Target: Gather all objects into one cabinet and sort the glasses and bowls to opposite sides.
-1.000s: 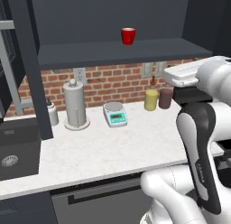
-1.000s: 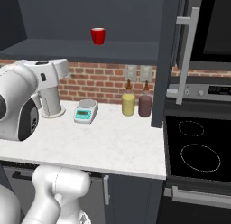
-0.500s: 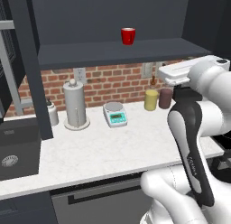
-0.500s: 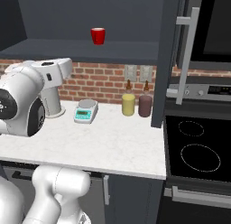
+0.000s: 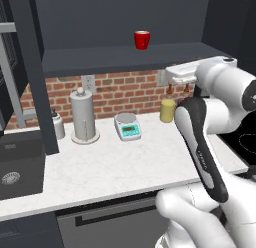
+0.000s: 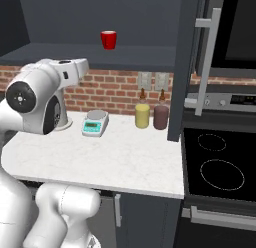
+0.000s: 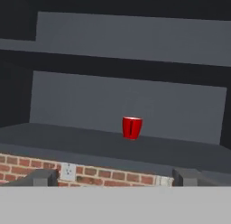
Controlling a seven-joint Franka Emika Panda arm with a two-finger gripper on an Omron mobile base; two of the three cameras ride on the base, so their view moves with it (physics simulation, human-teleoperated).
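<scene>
Barely begun: red cup (image 7: 131,127) sitting in cabinet (image 7: 126,148) ahead of end effector (image 7: 113,177), fingers wide, holding nothing; mugs, bowl outstanding.

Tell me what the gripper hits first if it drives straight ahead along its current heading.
Probably the red cup on the cabinet's bottom shelf: it sits nearly centred above the open gripper, whose fingertips frame it. Depth is unclear; it could pass beneath, toward the shelf edge.

No words, brands or numbers can be read anywhere. The kitchen scale (image 5: 127,126) on the worktop (image 5: 110,167) has a small display, but it is too blurred to make out, and so is the oven panel (image 6: 235,99) beside the worktop.
</scene>
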